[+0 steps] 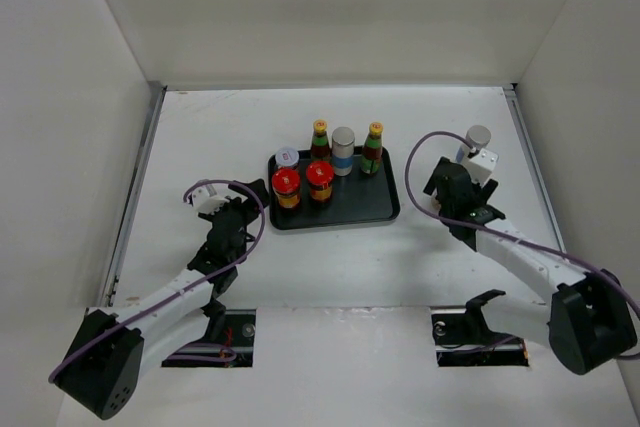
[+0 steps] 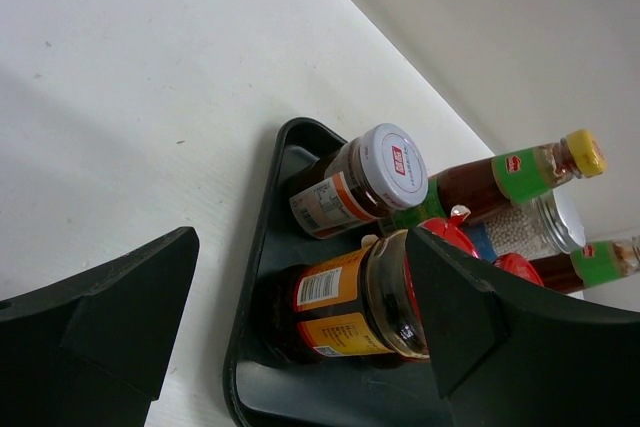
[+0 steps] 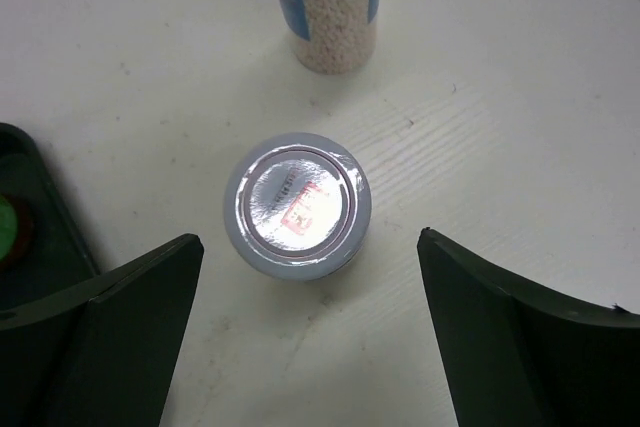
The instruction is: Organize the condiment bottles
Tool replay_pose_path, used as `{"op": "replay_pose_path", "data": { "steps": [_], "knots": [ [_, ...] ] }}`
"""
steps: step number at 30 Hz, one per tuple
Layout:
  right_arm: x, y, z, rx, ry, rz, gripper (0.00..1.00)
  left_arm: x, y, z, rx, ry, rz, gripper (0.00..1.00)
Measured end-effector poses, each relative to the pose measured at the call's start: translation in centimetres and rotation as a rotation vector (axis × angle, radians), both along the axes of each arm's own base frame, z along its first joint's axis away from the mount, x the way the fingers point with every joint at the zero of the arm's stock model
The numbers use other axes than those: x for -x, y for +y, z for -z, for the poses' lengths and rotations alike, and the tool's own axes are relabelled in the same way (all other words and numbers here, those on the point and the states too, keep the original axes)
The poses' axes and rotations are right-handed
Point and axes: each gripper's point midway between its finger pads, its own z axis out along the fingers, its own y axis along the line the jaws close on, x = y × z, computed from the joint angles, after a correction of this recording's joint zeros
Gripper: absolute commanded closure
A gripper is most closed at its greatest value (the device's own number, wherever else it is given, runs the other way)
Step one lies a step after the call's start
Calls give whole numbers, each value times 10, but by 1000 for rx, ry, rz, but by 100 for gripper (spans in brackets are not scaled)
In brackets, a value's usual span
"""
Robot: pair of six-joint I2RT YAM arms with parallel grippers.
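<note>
A black tray holds two red-lidded jars, a white-capped jar, two yellow-capped sauce bottles and a grey-capped shaker. My left gripper is open at the tray's left edge. In the left wrist view the near red-lidded jar stands just ahead of the open left gripper. My right gripper is open above a silver-capped jar on the table. A second shaker stands beyond it and also shows in the right wrist view.
White walls close in the table at the back and both sides. The tray's rim shows in the left wrist view, and its corner lies left of the silver-capped jar in the right wrist view. Bare table lies left of the tray.
</note>
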Motion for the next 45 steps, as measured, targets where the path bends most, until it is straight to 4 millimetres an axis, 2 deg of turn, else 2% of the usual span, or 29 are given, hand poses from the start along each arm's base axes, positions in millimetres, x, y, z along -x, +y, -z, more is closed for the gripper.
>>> {"op": "replay_pose_path", "data": {
  "steps": [5,8,11,15,19,24,29,32,36,38,40,43,45],
  "knots": [
    [-9,-8,24,-18,62,3,11,0,1,0,0,0,-2,15],
    [-13,-5,37,-28,91,-13,20,-1,1,0,0,1,-4,15],
    [-15,-2,46,-26,115,-30,33,-1,1,2,0,5,-4,15],
    [-14,3,42,-3,109,-46,36,-1,0,4,0,11,-2,15],
    [-11,19,24,54,67,-106,38,-1,-1,5,1,15,2,15],
    [-9,53,-8,78,-14,-215,38,-1,-2,7,0,21,8,15],
    [-23,107,-25,43,-59,-343,39,-1,-3,9,0,28,15,15],
    [-35,145,-20,23,-54,-425,38,-1,-4,9,0,27,17,15],
    [-44,202,-2,26,-19,-544,38,-2,-3,8,4,23,14,15],
    [-44,223,9,32,0,-591,38,-2,-2,6,7,16,12,15],
    [-40,239,19,37,23,-631,37,-2,-2,4,10,9,11,15],
    [-32,253,34,48,54,-671,35,-2,0,2,12,6,7,15],
    [-28,258,40,55,67,-686,26,-3,0,3,12,6,7,15]
  ]
}}
